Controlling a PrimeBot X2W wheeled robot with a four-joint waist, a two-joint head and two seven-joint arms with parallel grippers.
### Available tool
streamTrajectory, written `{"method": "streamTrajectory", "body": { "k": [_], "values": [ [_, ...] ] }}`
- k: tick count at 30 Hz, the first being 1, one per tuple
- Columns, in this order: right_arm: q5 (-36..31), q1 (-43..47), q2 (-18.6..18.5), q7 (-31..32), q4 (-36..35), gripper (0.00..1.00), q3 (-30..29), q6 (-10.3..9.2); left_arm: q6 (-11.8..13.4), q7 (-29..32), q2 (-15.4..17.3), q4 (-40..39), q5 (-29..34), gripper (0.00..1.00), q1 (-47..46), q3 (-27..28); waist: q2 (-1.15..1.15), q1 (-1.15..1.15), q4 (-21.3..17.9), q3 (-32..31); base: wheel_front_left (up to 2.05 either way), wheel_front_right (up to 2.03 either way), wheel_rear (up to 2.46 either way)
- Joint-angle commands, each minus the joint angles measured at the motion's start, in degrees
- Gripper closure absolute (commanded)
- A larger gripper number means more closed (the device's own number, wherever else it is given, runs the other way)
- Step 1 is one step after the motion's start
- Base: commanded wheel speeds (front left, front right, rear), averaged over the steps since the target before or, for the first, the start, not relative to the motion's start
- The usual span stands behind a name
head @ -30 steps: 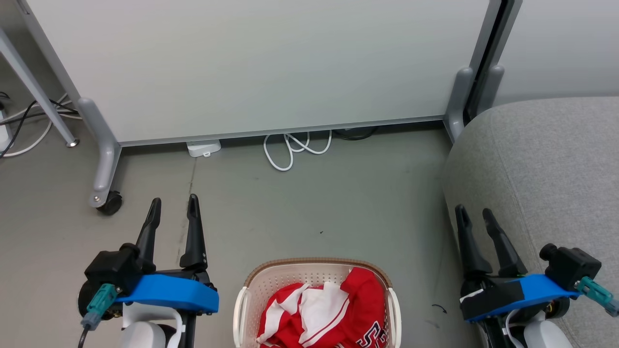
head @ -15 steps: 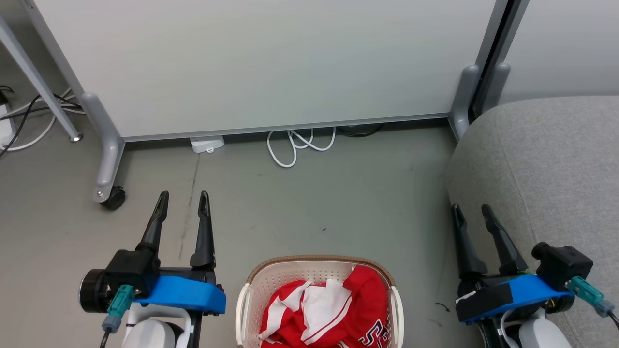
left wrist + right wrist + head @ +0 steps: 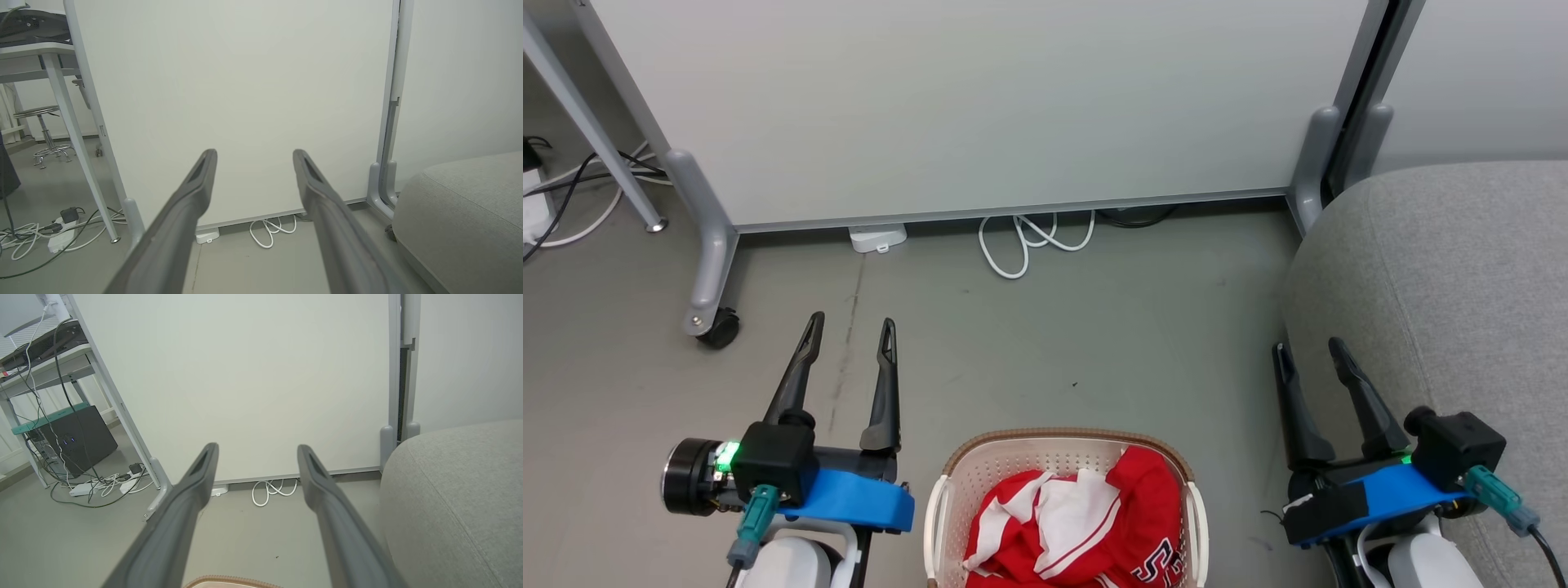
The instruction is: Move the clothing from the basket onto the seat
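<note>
My head camera shows the red jerseys (image 3: 1143, 506) heaped in the laundry basket (image 3: 1013, 465), on the floor (image 3: 1045, 343) between my left jaws and right jaws. The right wrist camera catches its braided rim (image 3: 229, 580) near the grey couch seat (image 3: 449, 498). Both sets, 2 fingers each, point forward, spread wide, holding nothing.

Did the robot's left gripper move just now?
Yes. The left gripper has slid right, closing its gap to the basket.
</note>
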Motion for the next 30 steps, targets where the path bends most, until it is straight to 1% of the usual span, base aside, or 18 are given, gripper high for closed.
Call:
{"method": "streamTrajectory", "body": {
  "k": [1,11,17,30],
  "values": [
    [-1.31,-0.93,-0.34,-0.49,0.12,0.00,0.13,0.13,0.25,-0.60,0.44,-0.36,1.45,0.00,-0.71,-0.36,0.00,0.00,0.05,-0.06,0.00,0.00,0.00],
    [-5.27,-0.89,-0.35,-1.53,0.44,0.00,0.69,0.14,0.81,-1.56,0.65,-0.37,5.71,0.00,-0.62,-1.14,0.00,0.00,0.25,-0.17,0.00,0.00,0.00],
    [-5.90,-0.82,-0.34,-1.43,1.01,0.00,-0.93,0.13,0.90,-1.53,0.59,-0.08,5.37,0.00,-0.83,-1.10,0.00,0.00,0.39,-0.13,0.00,0.00,0.00],
    [-5.86,-0.64,-0.33,-1.43,1.43,0.00,-1.08,0.10,0.86,-1.53,0.70,0.07,5.18,0.00,-0.55,-0.79,0.00,0.00,0.37,-0.29,0.00,0.00,0.00]
  ]
}}
